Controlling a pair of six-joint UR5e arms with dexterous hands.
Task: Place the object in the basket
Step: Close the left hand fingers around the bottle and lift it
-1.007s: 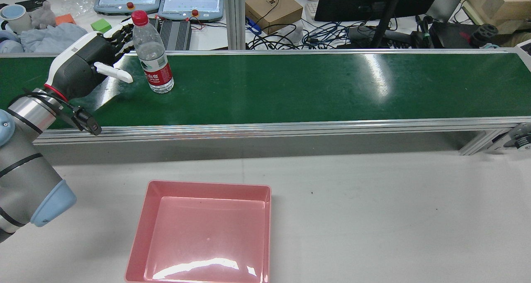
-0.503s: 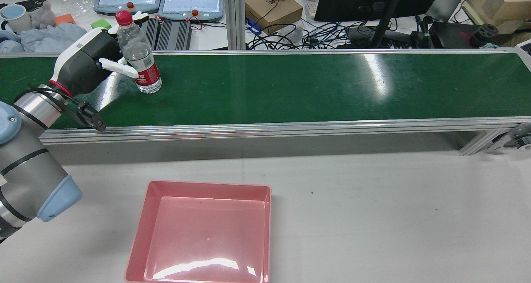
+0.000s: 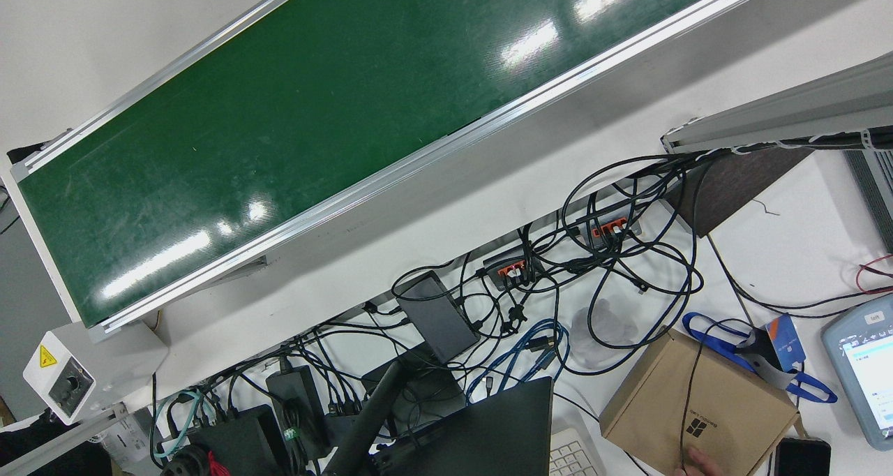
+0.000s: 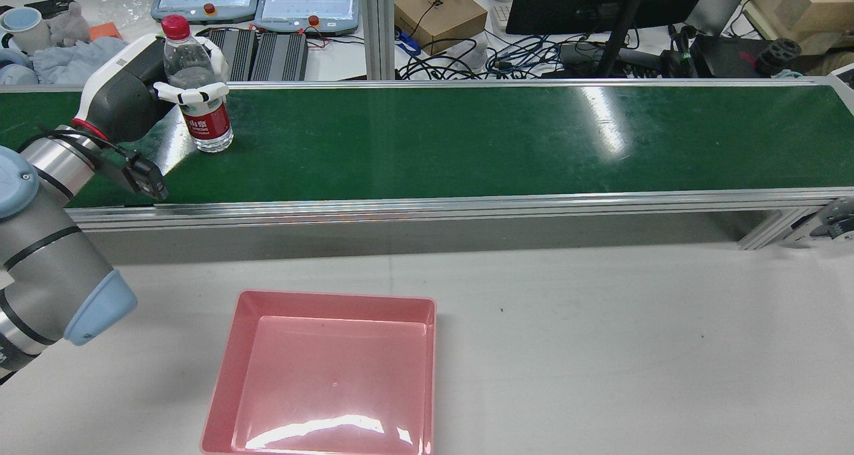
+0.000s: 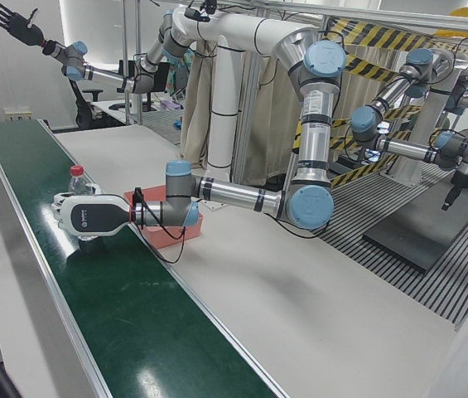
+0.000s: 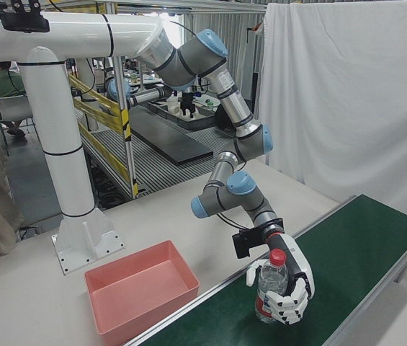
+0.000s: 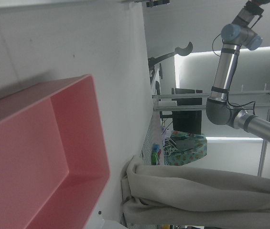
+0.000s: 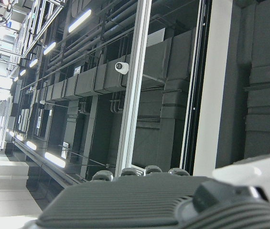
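**A:** Where does the left hand stand?

**B:** Over the far left stretch of the green conveyor belt, reached out nearly level from its forearm; the wrist points diagonally across the belt, and the fingers are wrapped round the water bottle at its middle, just above the red label; the right-front view shows the same grasp, the hand curled about the bottle from the side.

**A:** And the bottle itself?

**B:** Upright, red cap on top; its base looks to rest on the belt, though I cannot tell for sure whether it touches; in the left-front view only the cap and shoulder of the bottle show past the hand.

**A:** The basket?

**B:** The pink basket sits on the white table, on the robot's side of the belt and well apart from the bottle; nothing lies in it.

**A:** The right hand?

**B:** Raised high at the top left of the left-front view, fingers spread, holding nothing; its own camera looks up at ceiling ducts.
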